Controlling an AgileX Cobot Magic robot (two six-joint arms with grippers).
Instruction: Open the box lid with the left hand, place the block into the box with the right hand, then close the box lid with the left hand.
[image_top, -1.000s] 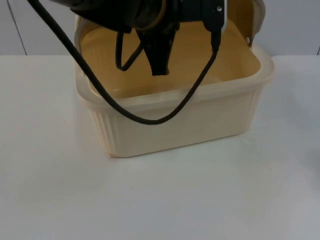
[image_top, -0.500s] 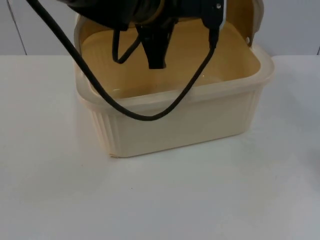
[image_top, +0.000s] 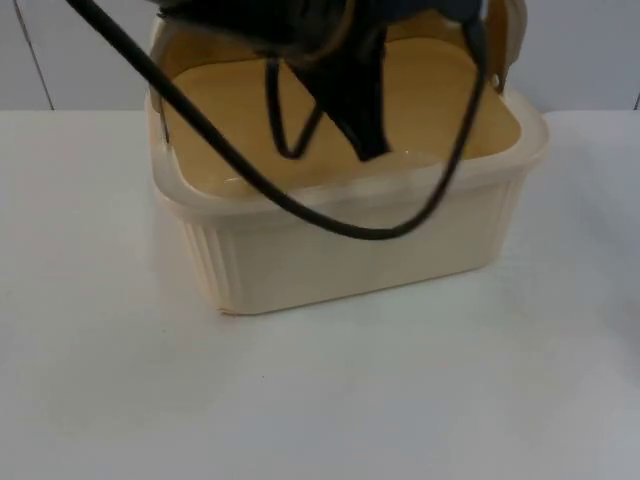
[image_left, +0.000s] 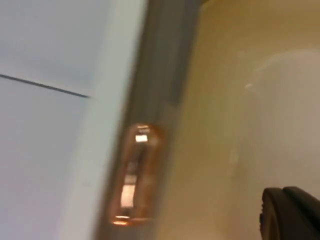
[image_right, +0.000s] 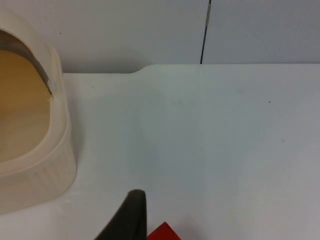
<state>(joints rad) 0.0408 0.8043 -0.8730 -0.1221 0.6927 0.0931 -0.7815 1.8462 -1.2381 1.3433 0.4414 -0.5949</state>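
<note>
Glossy black arm (image_top: 300, 20), tapered black left pincer (image_top: 365, 125)

Cream ribbed box (image_top: 360, 250) on the table, lid (image_top: 505, 40) raised, red block (image_right: 164, 233) beside it

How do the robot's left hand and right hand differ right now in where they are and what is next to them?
The left hand hangs over the open cream box, above its inside, while the right hand is out over the bare white table, beside the box. Next to the left hand is the raised lid; next to the right hand is a red block. Both have black fingers.
</note>
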